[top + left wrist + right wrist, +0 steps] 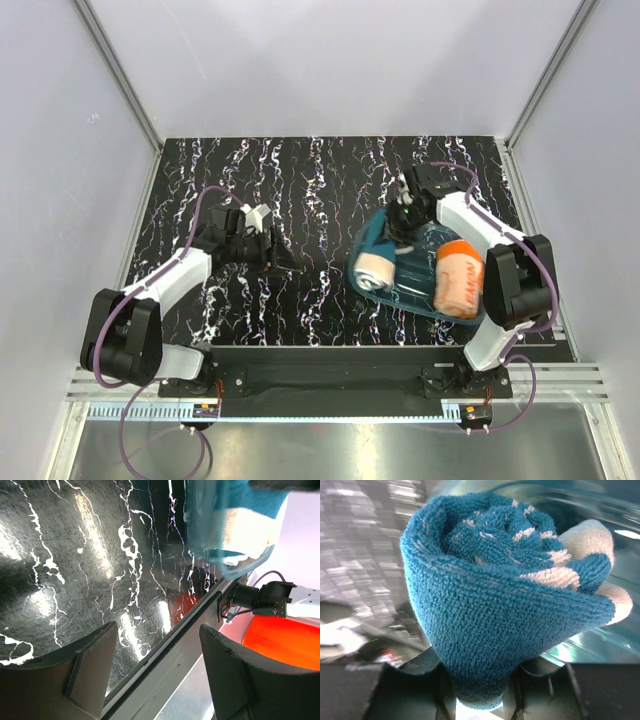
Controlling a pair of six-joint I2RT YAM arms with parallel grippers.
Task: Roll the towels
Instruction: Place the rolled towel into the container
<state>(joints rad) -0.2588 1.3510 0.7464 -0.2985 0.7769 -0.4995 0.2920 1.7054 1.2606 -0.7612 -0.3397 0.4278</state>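
Observation:
The teal towel [380, 258] is rolled up, its cream end [371, 271] facing the near left, and it rests at the left end of the translucent blue tray [412, 296]. My right gripper [405, 226] is shut on the roll's far end. In the right wrist view the teal roll [490, 605] fills the frame, pinched between the dark fingers [415, 685]. The orange towel [458, 281] lies rolled in the tray's right part. My left gripper [276, 250] hovers open over the marbled table to the left, its jaws [160, 667] holding nothing.
The black marbled table [320, 190] has white walls on three sides. A metal rail [330, 355] runs along its near edge. In the left wrist view the tray [210, 535] and teal towel [255, 505] show at the top right.

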